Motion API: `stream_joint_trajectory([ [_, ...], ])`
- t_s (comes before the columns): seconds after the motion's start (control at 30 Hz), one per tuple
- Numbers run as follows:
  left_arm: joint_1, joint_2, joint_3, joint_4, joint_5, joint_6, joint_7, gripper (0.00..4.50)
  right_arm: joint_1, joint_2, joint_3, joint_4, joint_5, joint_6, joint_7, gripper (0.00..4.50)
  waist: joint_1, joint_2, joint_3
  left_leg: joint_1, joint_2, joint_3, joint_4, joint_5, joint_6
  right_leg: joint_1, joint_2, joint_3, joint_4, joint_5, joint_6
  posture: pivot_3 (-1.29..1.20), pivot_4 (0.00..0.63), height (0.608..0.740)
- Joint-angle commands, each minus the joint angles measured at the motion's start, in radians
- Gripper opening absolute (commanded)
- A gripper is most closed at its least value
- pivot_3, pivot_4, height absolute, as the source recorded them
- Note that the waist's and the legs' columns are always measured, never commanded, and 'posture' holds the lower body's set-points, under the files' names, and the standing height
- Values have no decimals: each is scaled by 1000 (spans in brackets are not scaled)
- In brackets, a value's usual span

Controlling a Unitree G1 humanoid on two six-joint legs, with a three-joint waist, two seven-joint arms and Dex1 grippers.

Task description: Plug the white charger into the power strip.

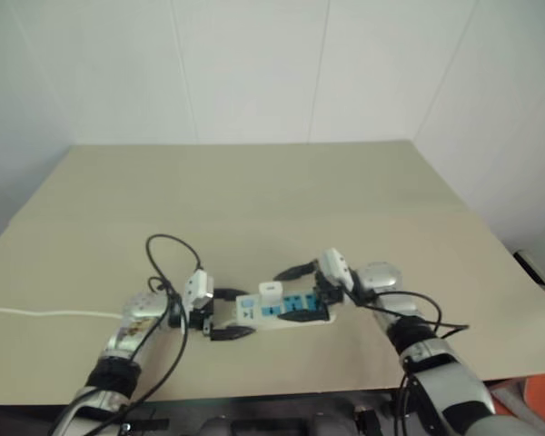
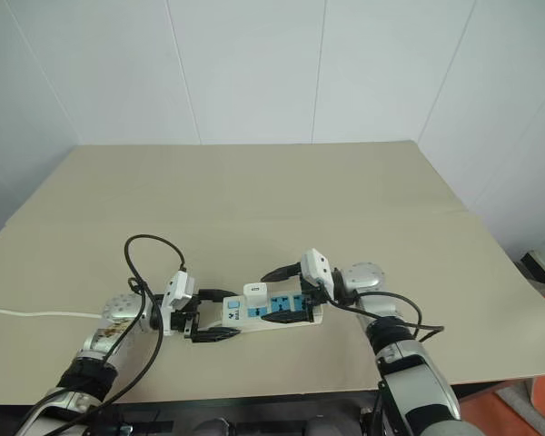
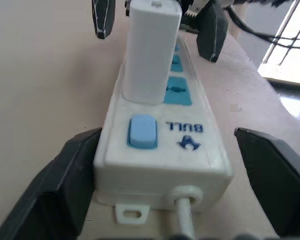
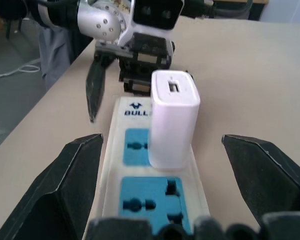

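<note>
— Near the front edge of the tan table (image 1: 254,182), item one?
— Power strip (image 2: 272,312): long white plastic bar lying flat, blue socket faces along the top, a pale blue switch (image 3: 142,131) and blue "BULL" lettering at its left end, where a thin white cord (image 1: 45,314) leaves and runs off to the left.

— Item two?
— White charger (image 2: 255,293): small rounded white block, a slot on its top face. It stands upright in the socket next to the switch, its base against the blue face. The other blue sockets to its right hold nothing.

— Tools?
— Left gripper (image 1: 227,313): black fingers spread wide, one on each side of the strip's switch end, clamping nothing. Right gripper (image 1: 300,292): fingers likewise wide apart, straddling the strip's right end, gripping nothing. Neither touches the charger.

— Surroundings?
— White panelled wall (image 1: 254,64) behind the table.
</note>
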Motion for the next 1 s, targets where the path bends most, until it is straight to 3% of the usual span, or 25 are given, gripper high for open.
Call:
stream_joint_trajectory([
  [0.03,20,23,25,-130,-66,59,-23,4493,19,-36,-4,-12,-7,23,39,4500,-2,0,0,-2,0,0,0,0,0,-3,0,0,0,1,-1,0,150,740],
  [0.2,91,81,87,-345,-158,157,6,4493,29,-112,-18,-110,36,76,75,4500,-2,1,5,-6,0,0,-1,0,0,-6,0,0,-2,1,-1,0,150,740],
  [0.33,150,181,171,-443,-210,201,-3,4493,28,-210,-71,-198,105,101,81,4500,-2,3,16,-9,0,0,-1,0,0,-8,0,0,-2,1,-1,0,150,740],
  [0.6,180,446,324,-235,-93,40,-82,4493,40,-591,-110,-291,208,52,81,4500,-1,5,30,-8,0,1,-3,0,0,-8,0,0,-6,1,-2,0,150,740],
  [0.77,194,470,356,-147,-86,-5,-85,4493,72,-732,-94,-332,239,64,81,4500,-1,5,30,-5,0,4,-13,0,1,-9,-3,0,-8,-1,-3,0,150,740],
  [1.0,175,430,321,-159,-96,3,-71,4493,122,-747,-146,-372,233,81,81,4500,0,5,31,-6,-1,4,-14,0,0,-11,-2,0,-6,-2,-4,0,150,740],
])
